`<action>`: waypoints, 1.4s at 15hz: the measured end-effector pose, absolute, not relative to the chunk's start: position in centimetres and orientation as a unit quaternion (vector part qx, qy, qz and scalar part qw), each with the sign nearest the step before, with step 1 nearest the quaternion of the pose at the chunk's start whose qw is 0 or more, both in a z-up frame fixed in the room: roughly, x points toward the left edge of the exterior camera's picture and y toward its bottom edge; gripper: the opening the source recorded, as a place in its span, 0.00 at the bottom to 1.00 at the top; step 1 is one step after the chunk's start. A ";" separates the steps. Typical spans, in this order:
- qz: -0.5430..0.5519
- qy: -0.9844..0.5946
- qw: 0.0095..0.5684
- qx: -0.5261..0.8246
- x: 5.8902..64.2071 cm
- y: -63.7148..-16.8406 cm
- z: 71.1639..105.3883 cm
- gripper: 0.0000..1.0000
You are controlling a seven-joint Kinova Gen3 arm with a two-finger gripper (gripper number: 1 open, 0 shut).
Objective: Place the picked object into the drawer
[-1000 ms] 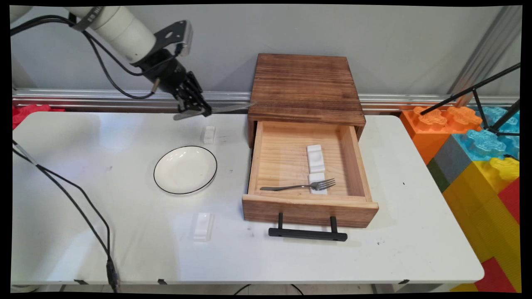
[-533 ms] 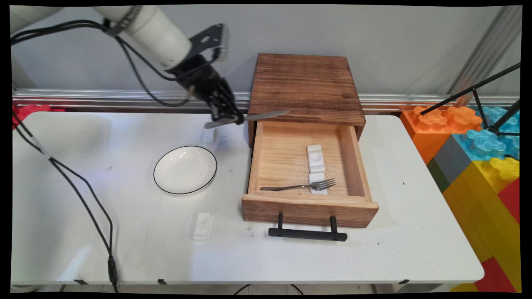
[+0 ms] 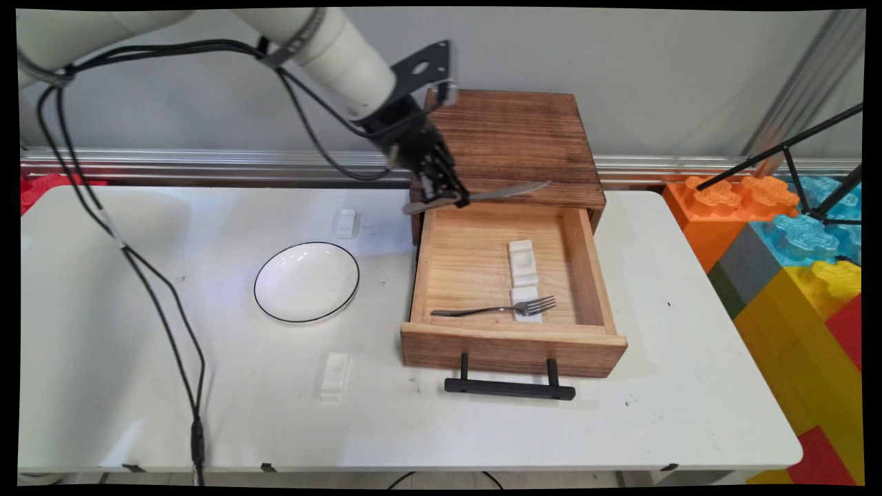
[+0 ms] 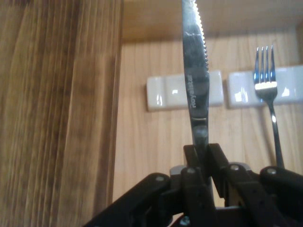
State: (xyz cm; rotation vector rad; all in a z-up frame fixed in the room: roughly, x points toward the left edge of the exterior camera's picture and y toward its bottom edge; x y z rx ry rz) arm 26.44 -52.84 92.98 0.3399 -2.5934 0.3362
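While the open wooden drawer (image 3: 510, 289) waits below, the black gripper (image 3: 451, 200) clamps a serrated table knife (image 3: 493, 194) by its handle, blade level above the drawer's back edge. Inside lie a fork (image 4: 267, 94) and two white cutlery rests (image 4: 184, 91). The steel knife looks stiff, light and slippery, best gripped at the handle.

White table (image 3: 620, 427) bears a plate (image 3: 306, 281), drawer box (image 3: 510, 145) and two white rests (image 3: 346, 223).
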 end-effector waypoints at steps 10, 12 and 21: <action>0.108 -0.952 0.258 0.127 20.9 -54.6 89.2 0.00; 0.103 -0.952 0.256 0.133 20.7 -54.7 87.9 0.00; 0.094 -0.950 0.257 0.153 20.8 -55.4 83.2 0.00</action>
